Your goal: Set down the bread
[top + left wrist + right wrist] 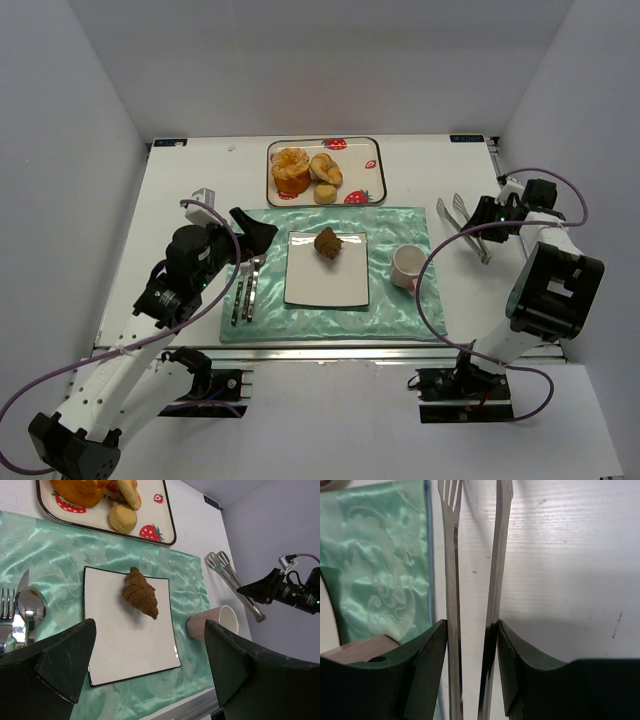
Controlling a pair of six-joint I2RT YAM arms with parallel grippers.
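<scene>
Bread [327,243] lies on the plate [325,290], toward its far edge. Right gripper [472,630] grips the tongs [454,570], which are squeezed only partly shut with empty tips, right of the cup [408,266]. They are best laid flat before release.

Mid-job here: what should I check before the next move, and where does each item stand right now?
1. Bread rests on the white plate, toward its far edge: ok.
2. Left gripper is open, with nothing between its fingers: ok.
3. Right gripper is shut on the tongs, both blades between its fingers: ok.
4. Tongs are apart from the cup: ok.
5. Tongs are lifted off the table: cannot tell.
</scene>
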